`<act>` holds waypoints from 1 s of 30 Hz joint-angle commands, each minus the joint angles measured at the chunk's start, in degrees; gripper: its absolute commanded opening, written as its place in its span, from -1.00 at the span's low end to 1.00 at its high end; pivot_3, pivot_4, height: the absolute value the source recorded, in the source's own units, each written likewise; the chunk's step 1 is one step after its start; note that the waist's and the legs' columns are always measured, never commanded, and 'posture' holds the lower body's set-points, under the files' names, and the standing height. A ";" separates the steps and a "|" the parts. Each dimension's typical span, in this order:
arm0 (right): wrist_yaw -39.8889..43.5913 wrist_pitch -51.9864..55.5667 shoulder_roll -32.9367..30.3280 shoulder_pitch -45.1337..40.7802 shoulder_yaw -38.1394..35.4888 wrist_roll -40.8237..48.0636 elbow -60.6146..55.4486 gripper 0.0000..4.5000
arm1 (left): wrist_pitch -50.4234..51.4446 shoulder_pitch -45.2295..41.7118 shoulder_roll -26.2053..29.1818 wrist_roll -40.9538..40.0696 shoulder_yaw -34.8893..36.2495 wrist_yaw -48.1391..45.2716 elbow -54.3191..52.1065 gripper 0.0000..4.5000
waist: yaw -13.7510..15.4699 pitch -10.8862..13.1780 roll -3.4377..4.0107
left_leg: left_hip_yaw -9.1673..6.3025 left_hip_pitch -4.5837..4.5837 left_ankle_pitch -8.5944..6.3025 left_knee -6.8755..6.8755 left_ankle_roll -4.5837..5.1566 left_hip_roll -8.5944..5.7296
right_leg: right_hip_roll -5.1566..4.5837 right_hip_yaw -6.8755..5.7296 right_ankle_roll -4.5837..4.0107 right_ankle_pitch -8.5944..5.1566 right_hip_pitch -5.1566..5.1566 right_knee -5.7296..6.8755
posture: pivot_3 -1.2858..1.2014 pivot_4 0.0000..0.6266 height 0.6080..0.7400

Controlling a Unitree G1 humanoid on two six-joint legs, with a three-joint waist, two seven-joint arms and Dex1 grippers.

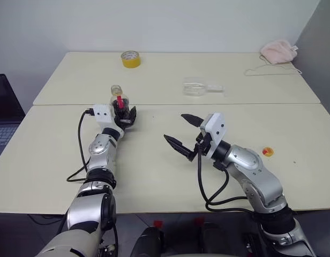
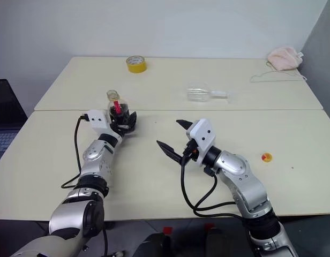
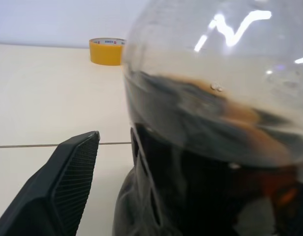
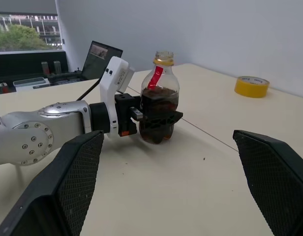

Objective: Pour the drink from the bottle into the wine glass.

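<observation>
while bottle (image 4: 159, 101) stands upright | between left gripper (image 4: 159, 118) fingers | jaws parted

We log colours | bottle (image 4: 159, 101): clear, red label strip, dark brown-red drink (image 4: 158, 118), standing between our left claw's (image 1: 124, 117) black fingers | tape roll (image 1: 130, 59) beyond it: yellow | cap (image 1: 268, 152) right of our right claw (image 1: 182, 132): yellow-orange | cloth (image 1: 278, 51): pink | table (image 1: 58, 155): cream

You had the bottle (image 1: 119, 101) standing on the table (image 1: 154, 176) at your left. The wine glass (image 1: 196, 87) lay farther back to its right, the tape roll (image 1: 130, 59) behind both.
</observation>
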 commanded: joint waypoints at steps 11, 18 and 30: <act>1.50 -0.77 -1.24 -0.33 -1.93 0.24 -1.29 1.00 | 2.94 10.50 -0.64 -0.77 -1.75 -1.31 -17.37 0.99 | -0.22 0.00 0.00 | -0.01 0.00 0.00 -0.02 0.00 0.02 | 0.00 0.02 0.00 0.00 -0.03 0.02 | 0.03 -0.52 1.00; 1.55 -1.69 -1.86 1.81 -3.63 0.62 -1.89 1.00 | 8.50 19.35 -0.95 -1.21 -2.07 1.23 -32.80 0.99 | -0.22 -0.01 0.00 | -0.01 0.00 0.00 -0.01 0.00 0.03 | 0.00 0.04 0.00 0.00 -0.02 0.02 | 0.03 -0.52 1.00; -0.88 -9.29 -1.36 6.45 -7.86 -2.09 2.27 1.00 | 21.98 35.51 -2.18 -2.71 -4.71 4.90 -63.66 0.99 | 0.39 -0.01 0.01 | 0.04 0.03 0.00 -0.01 0.00 0.02 | -0.01 0.10 0.00 0.00 0.04 -0.02 | 0.03 -0.52 1.00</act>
